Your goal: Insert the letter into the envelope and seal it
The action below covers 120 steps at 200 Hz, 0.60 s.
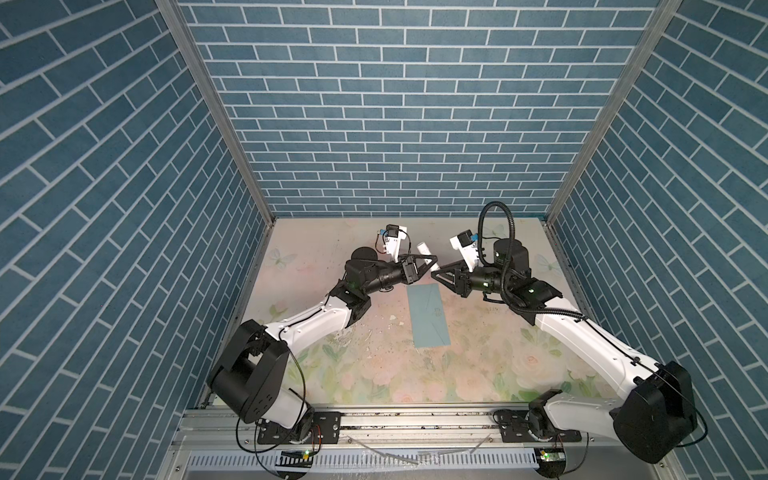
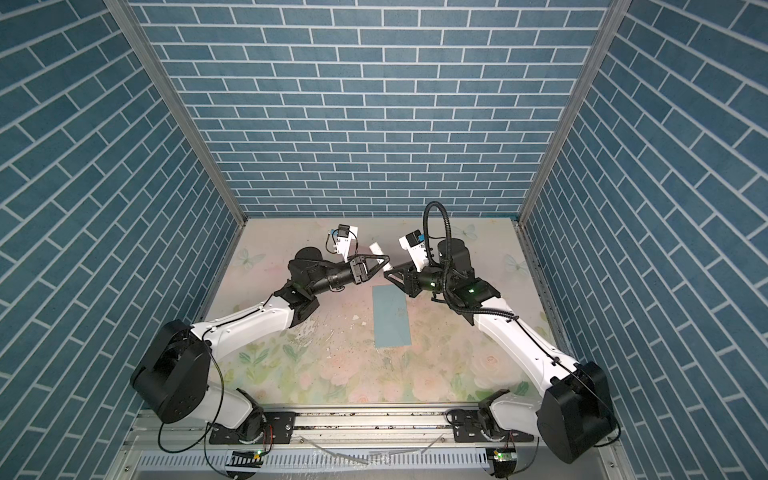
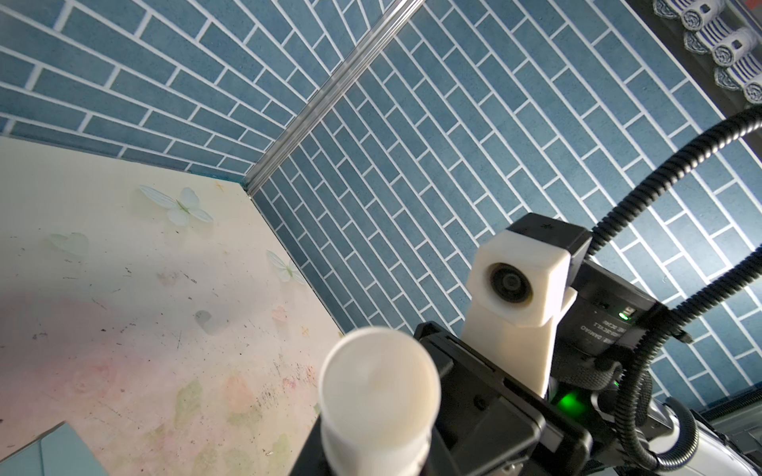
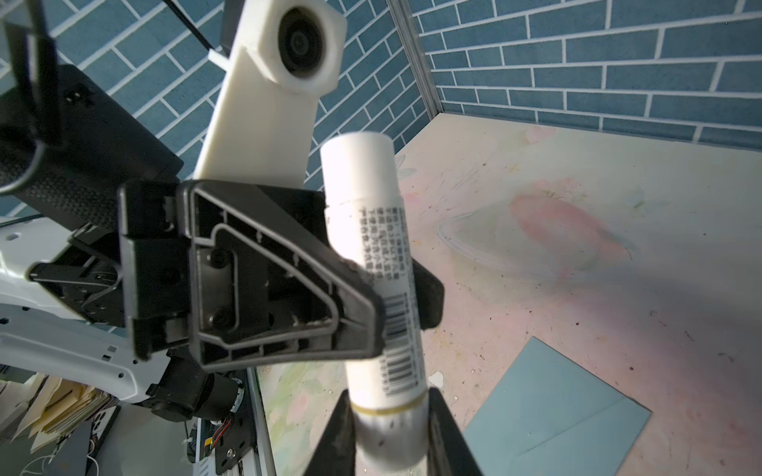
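Blue brick-patterned walls [image 1: 374,104] box in a pastel floral tabletop [image 1: 498,353]. In both top views a long teal paper envelope [image 1: 428,316] lies flat just on the robot's side of the two meeting end effectors. Its long axis runs from them back toward the base rail, about equally near either arm. The letter shows nowhere, so I cannot tell whether it is inside. The left end effector [image 1: 433,262] and right end effector [image 1: 439,277] share a white plastic glue stick [image 1: 424,248], cap end tilted toward the back wall. In the left wrist view the round cap [image 3: 379,371] faces the lens, and a motor label [image 3: 598,334] seems to read DAMIAO. In the right wrist view the left end effector is clamped on the stick's body and the right one is closed against its base. A barcode [image 4: 402,350] and small print are too fine to read. Gluing the flap would likely mean bringing the stick downward and baseward.
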Each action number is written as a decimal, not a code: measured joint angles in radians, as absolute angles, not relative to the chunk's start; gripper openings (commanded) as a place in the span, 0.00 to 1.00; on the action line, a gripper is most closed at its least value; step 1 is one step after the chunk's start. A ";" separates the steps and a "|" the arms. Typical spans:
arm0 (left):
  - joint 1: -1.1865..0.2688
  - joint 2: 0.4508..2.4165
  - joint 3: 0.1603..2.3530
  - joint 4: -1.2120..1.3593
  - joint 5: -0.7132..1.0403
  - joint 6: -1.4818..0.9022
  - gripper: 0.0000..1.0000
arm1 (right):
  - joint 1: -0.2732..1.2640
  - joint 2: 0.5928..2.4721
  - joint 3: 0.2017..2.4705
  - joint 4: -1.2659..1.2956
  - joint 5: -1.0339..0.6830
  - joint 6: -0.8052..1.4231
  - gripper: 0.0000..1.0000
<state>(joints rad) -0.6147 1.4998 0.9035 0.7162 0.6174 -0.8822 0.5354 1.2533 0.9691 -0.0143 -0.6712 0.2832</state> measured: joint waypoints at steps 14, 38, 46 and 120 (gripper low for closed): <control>-0.614 1.500 0.904 0.715 0.619 -0.883 0.00 | 0.535 1.253 0.967 -0.011 -0.673 0.284 0.08; -0.614 1.500 0.904 0.717 0.618 -0.883 0.00 | 0.535 1.253 0.963 0.002 -0.667 0.292 0.00; -0.614 1.500 0.904 0.716 0.616 -0.883 0.00 | 0.535 1.253 0.962 0.004 -0.661 0.295 0.00; -0.612 1.500 0.904 0.666 0.557 -0.859 0.00 | 0.774 1.235 0.971 -0.040 -0.025 0.227 0.00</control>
